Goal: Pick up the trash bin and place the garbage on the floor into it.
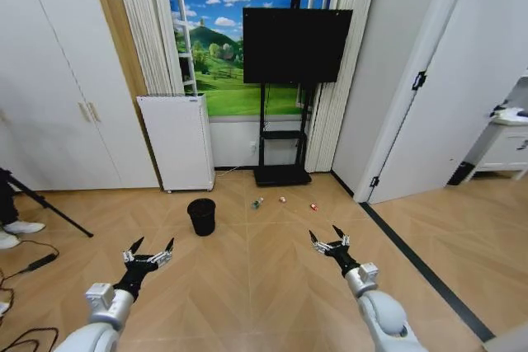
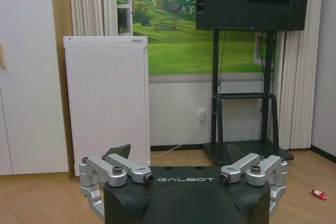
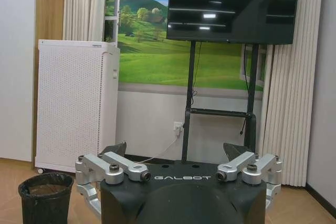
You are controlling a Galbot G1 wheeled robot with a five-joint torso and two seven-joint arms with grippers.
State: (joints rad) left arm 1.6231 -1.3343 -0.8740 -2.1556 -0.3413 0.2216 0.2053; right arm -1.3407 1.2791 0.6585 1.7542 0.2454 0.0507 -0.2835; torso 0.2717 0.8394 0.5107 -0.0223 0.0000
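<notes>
— Where's the bin [image 1: 201, 216]?

— Upright on the floor [image 1: 264, 278], ahead of the left gripper [image 1: 149, 251], near the white appliance [image 1: 176, 142].

— And the garbage?

— 3 pieces in a row to the bin's right: a bottle [image 1: 257, 203], then 2 small red items [image 1: 282, 199], too tiny to identify.

— The grippers?

— Both hover low, fingers spread wide, holding nothing; the right gripper [image 1: 329, 239] is well short of the litter.

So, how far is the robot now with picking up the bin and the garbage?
Nothing looks done yet. The trash bin stands on the floor, ungrasped. The bottle and two small red-and-white pieces lie beyond it. The left hand and right hand are open, empty, held short of them. All steps remain.
</notes>
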